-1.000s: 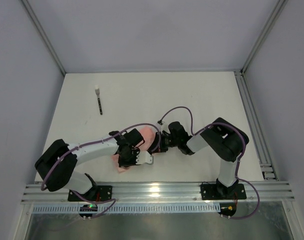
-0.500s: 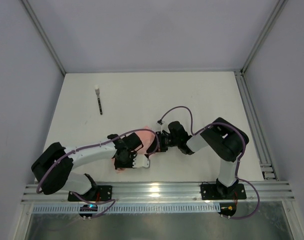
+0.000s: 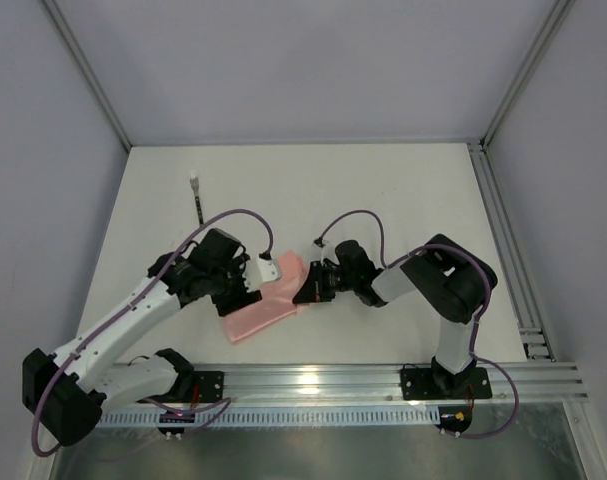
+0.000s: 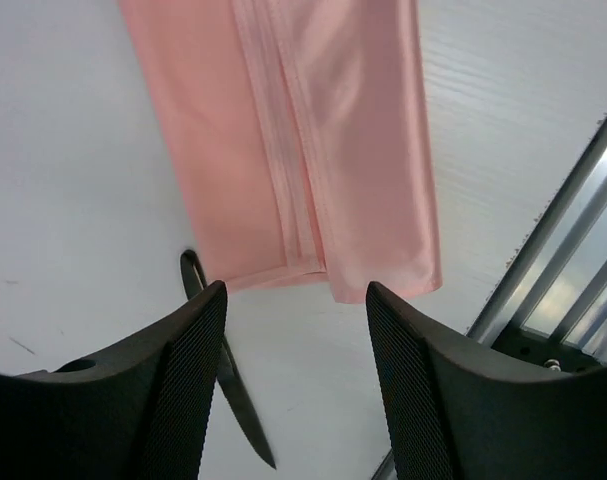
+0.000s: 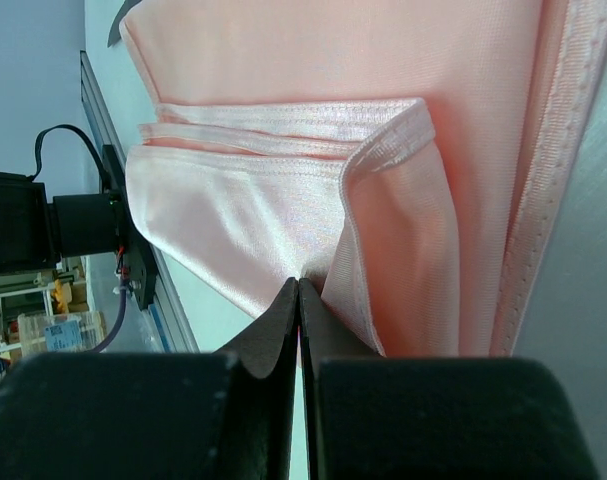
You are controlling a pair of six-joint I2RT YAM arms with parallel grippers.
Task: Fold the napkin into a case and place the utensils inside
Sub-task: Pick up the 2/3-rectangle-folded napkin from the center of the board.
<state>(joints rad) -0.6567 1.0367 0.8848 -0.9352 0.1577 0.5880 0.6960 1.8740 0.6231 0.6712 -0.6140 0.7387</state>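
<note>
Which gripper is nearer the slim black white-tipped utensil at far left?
Left. Left gripper hangs open nearside of the utensil; right gripper pinches the folded salmon-pink cloth napkin, farther right.

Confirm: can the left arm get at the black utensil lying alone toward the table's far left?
Likely yes. The utensil lies alone on the table just beyond the left fingers, which are open and empty. The napkin sits on their near side, not between.
</note>
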